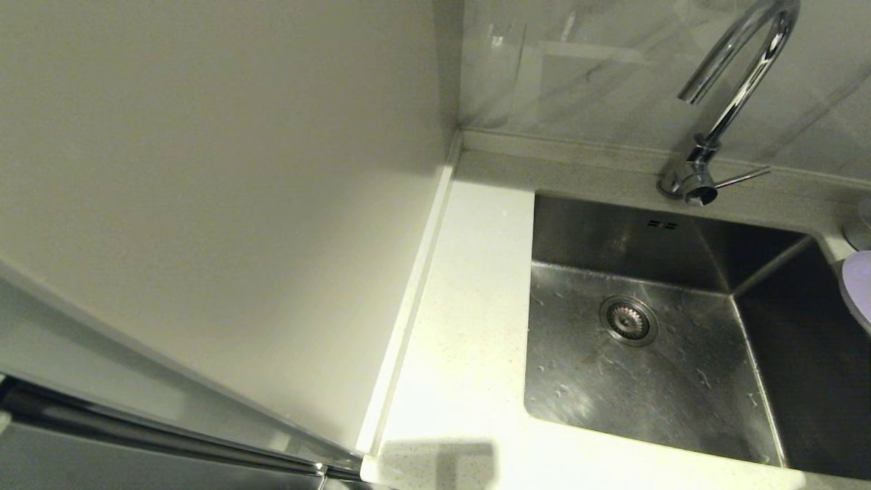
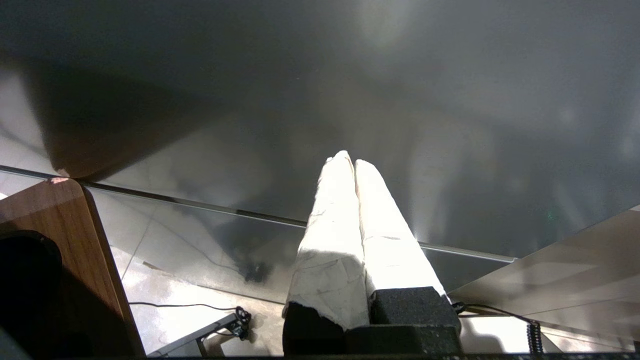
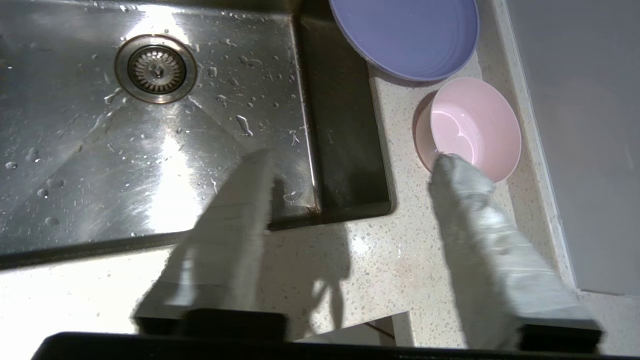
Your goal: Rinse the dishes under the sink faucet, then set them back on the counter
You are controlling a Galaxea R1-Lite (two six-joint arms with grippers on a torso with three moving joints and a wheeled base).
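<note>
The steel sink [image 1: 653, 381] lies wet and bare of dishes, its drain strainer [image 1: 628, 320] mid-basin, under the chrome faucet [image 1: 738, 88]. In the right wrist view my right gripper [image 3: 352, 160] hangs open above the counter [image 3: 380, 260] at the sink's [image 3: 150, 150] corner, holding nothing. One fingertip [image 3: 450, 165] overlaps the pale pink bowl's [image 3: 475, 127] rim; whether it touches I cannot tell. The lavender plate [image 3: 405, 35] lies beside the bowl, partly over the basin edge, and shows at the head view's right border as the plate [image 1: 859, 286]. The white mug is out of view. My left gripper [image 2: 349, 161] is shut and empty, away from the counter.
A tall pale cabinet panel [image 1: 218, 204] bounds the counter's [image 1: 463, 327] left side, with a raised edge strip [image 1: 415, 299] along it. The grey marbled wall [image 1: 612, 68] stands behind the faucet. A pale wall [image 3: 580, 140] closes in beside the bowl.
</note>
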